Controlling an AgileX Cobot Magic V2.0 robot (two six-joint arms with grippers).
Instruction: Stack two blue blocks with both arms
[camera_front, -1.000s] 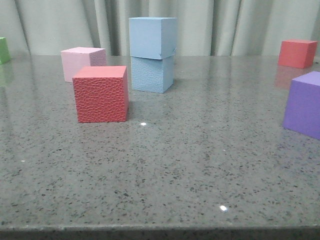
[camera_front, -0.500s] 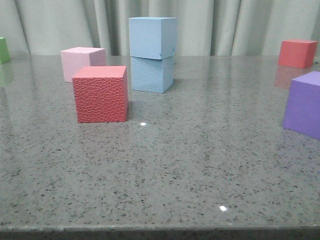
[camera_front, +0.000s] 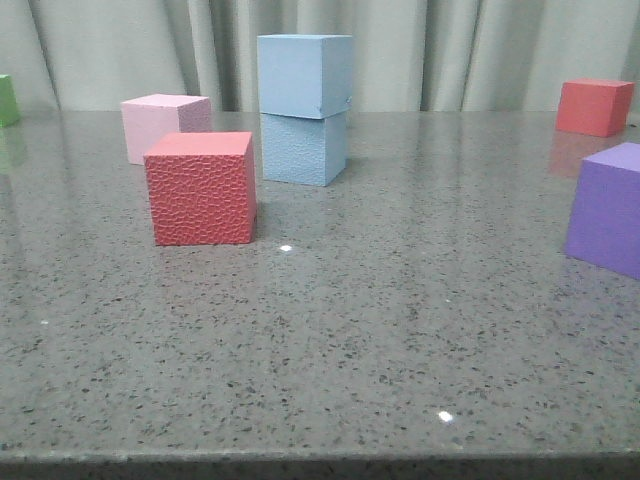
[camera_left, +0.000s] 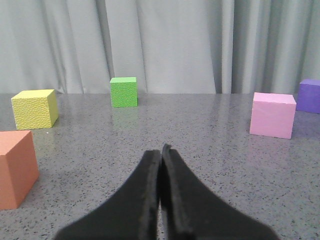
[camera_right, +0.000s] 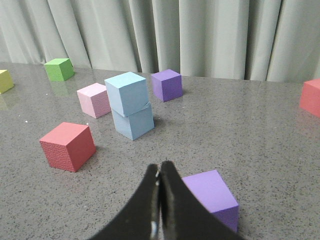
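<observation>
Nothing has shifted since a second ago: the smooth blue block (camera_front: 305, 76) sits on the pebbled blue block (camera_front: 303, 148), well ahead of the right gripper (camera_right: 160, 176). It and the left gripper (camera_left: 161, 159) are pressed closed, empty. Stacking looks finished.

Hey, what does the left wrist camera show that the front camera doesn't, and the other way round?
Only the left wrist view shows the yellow cube, an orange cube and the left gripper, shut and empty. Only the front view shows the smooth blue block stacked on the pebbled blue block, plus the red cube. Both show the pink cube, green cube and table.
</observation>
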